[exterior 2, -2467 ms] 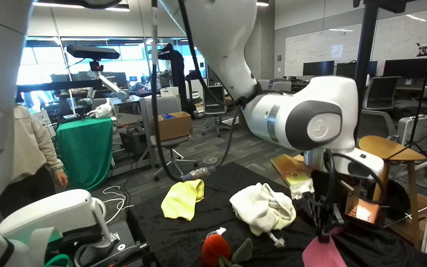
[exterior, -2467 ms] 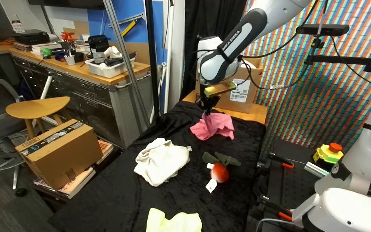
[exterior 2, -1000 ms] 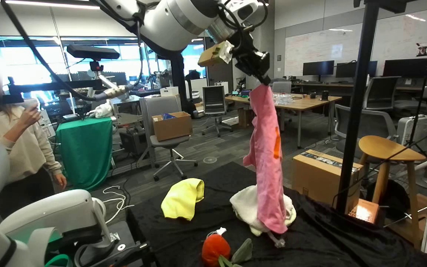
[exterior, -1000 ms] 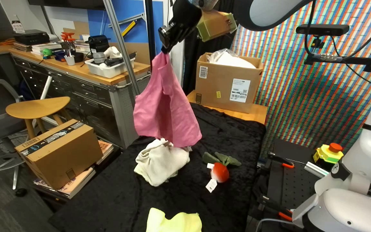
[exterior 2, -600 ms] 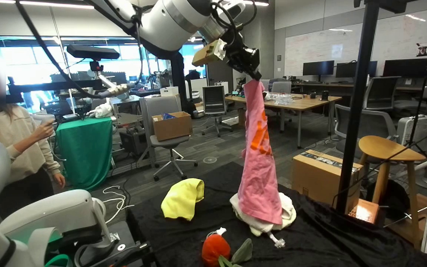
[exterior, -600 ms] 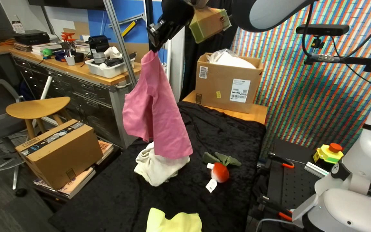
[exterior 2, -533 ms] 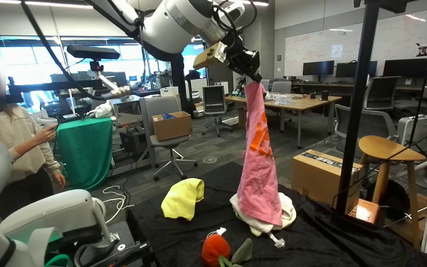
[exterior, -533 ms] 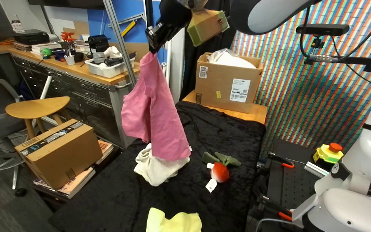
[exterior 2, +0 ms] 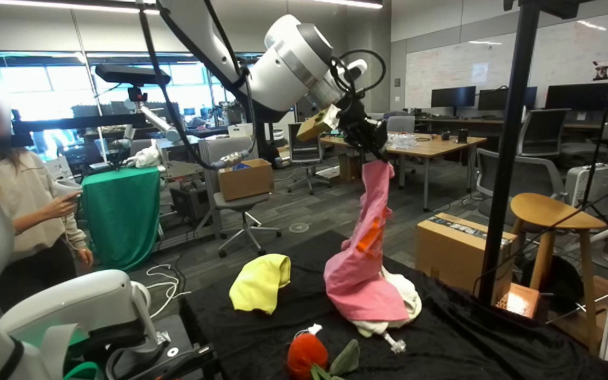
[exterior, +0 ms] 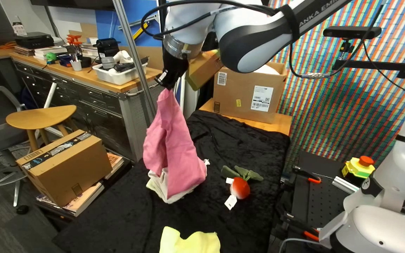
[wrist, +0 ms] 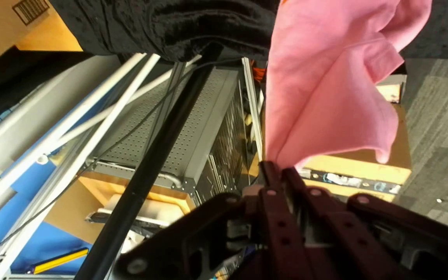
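Shown pinching, between clenched fingers (wrist: 270, 177), one corner of the pink cloth (exterior: 181, 151). Suspended from there and draped below over the white towel (exterior 2: 408, 294). Note farther out, on the black-covered surface (exterior: 118, 214), a leafy red toy (exterior: 240, 188) and, apart from it, a yellow cloth (exterior 2: 260, 283).

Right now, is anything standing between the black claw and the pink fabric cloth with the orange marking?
Nothing visible does: the claw is shut on the upper end of the pink cloth. Below its draped lower part, a white fabric bundle lies on the black velvety table cover.
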